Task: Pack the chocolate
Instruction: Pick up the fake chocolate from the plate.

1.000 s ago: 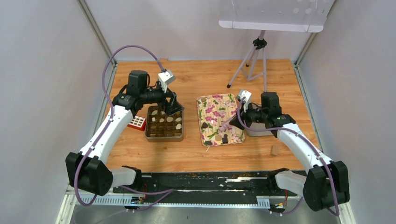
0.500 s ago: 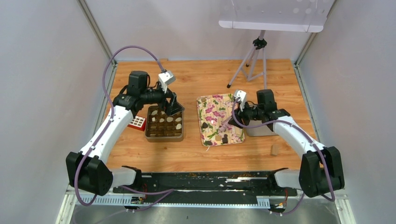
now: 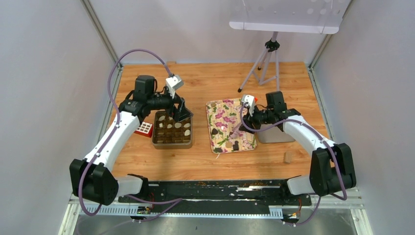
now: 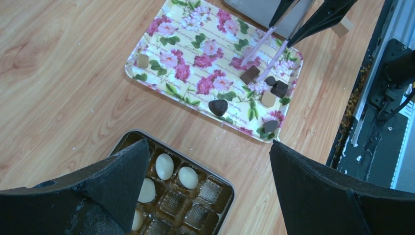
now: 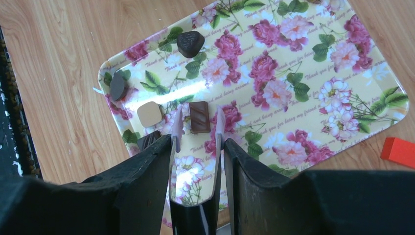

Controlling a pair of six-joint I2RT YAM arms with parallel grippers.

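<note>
Up top, the left gripper (image 3: 181,113) hangs over the box (image 3: 171,144), where some chocolate (image 3: 177,125) sits in little holes, and more lies on the flowery tray (image 3: 230,108). From the left wrist, its jaws gape wide and hold nothing. From the right wrist, the right gripper (image 5: 195,147) squeezes thin tweezers (image 5: 219,128), tips either side of one brown piece (image 5: 199,117).

Glossy tray (image 5: 293,58), translucent plastic tweezers (image 5: 219,125), wood-grain table (image 5: 63,49)

The top camera looks down from behind; both wrist cameras look down closer, sharing the floral tray (image 5: 293,49).
</note>
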